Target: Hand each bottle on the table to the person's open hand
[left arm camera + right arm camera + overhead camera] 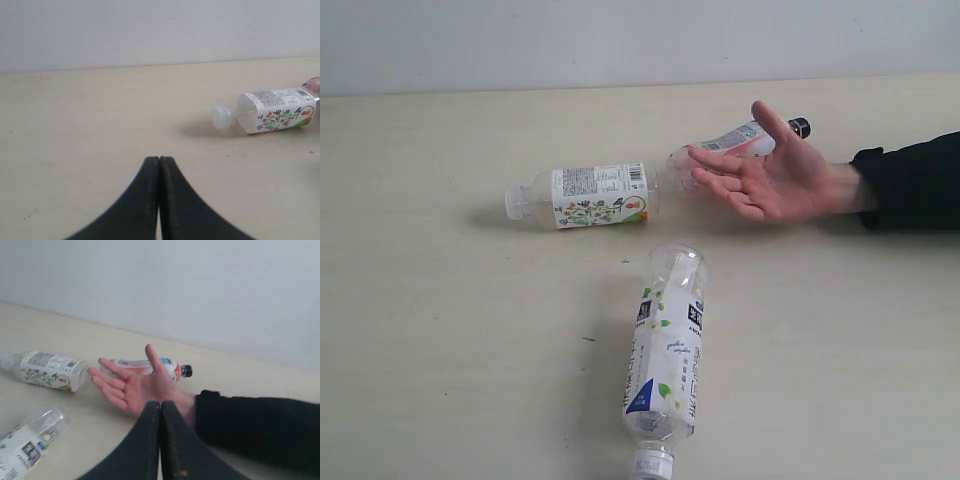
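left fingers [142, 200]: pressing together, holding nothing
right fingers [145, 440]: pressing together, empty
open hand [132, 387]: showing its palm just beyond right fingers

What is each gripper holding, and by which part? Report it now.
Nothing is held. The left gripper and the right gripper are both shut on empty air, and the person's open hand holds nothing either.

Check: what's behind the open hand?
A pinkish-label bottle lies on its side behind the hand, with its black cap showing. The hand covers part of its body, so contact between them can't be judged.
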You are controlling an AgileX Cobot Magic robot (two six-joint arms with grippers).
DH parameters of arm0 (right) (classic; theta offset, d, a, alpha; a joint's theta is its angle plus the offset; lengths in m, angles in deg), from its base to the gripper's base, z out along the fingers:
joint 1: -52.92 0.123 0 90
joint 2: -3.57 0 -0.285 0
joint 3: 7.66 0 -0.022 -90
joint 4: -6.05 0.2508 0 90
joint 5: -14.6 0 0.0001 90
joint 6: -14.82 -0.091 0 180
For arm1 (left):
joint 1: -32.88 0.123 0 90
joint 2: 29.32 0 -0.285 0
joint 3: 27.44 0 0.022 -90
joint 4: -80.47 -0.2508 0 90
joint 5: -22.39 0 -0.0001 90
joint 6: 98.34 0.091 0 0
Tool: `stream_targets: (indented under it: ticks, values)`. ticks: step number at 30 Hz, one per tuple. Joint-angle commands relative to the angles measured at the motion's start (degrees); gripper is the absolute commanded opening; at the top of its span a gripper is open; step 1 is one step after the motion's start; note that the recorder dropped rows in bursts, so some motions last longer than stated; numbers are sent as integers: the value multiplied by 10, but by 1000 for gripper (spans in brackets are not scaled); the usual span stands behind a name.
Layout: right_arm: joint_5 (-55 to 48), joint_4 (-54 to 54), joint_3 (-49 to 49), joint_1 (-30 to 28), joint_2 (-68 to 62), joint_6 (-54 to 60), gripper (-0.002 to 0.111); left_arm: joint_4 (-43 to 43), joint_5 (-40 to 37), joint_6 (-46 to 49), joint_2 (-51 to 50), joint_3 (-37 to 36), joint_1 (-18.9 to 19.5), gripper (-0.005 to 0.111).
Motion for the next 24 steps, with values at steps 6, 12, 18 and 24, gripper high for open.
stream_targets:
  ticks: [6,12,18,24]
  values:
    - [-177,401,169,-3,-383,240,3,2,4,-1,3,-2,-3,2]
    - [-211,472,281,71,-710,219,3,2,4,-1,3,-2,-3,2]
    - [-274,64,393,189,-843,-343,4,2,4,-2,3,-2,-3,2]
    - [-222,113,429,204,-883,-377,29,2,4,-1,3,-2,-3,2]
